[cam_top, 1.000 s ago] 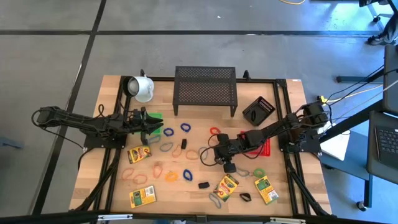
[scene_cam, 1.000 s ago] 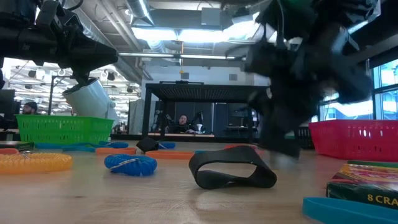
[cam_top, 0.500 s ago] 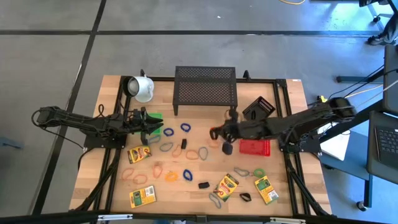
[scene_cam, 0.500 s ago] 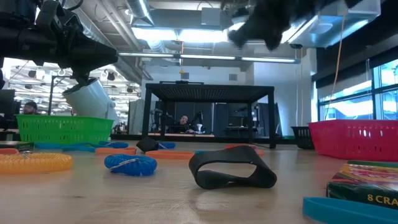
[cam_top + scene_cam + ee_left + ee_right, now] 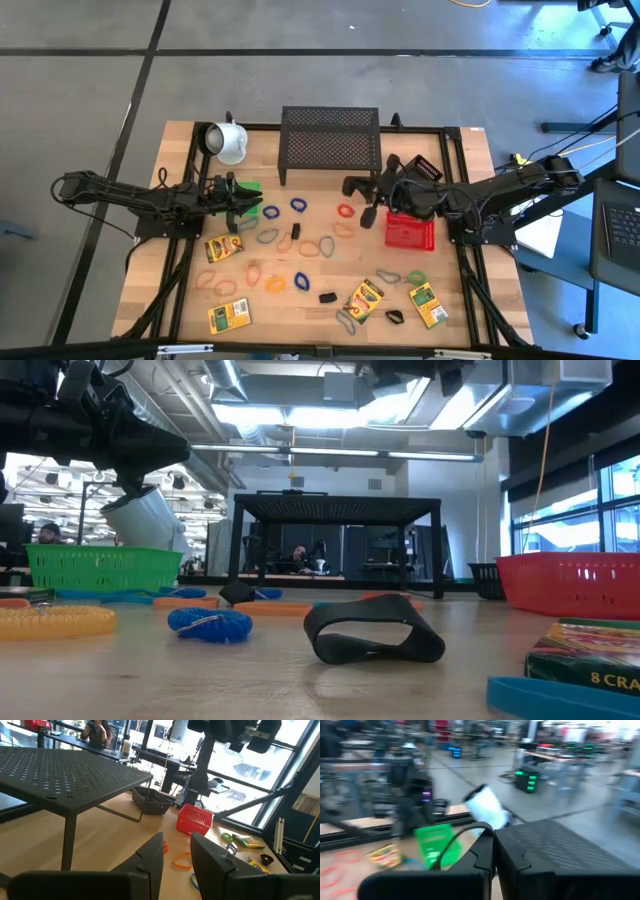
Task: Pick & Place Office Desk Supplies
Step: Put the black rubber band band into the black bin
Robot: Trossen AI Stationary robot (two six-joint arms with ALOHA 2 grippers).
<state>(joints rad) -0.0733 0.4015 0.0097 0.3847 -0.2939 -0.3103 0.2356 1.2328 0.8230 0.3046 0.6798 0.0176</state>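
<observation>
Beside red basket (image 5: 409, 233) | right end effector (image 5: 352, 187) moved up from table, closed, pinching black loop (image 5: 451, 845)

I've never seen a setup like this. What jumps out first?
Colourful rubber-band loops and yellow-and-green crayon boxes lie scattered across the wooden table. A large black mesh rack stands at its far edge, with a tipped white mug to its left. The right hand hangs beside a red basket.
</observation>
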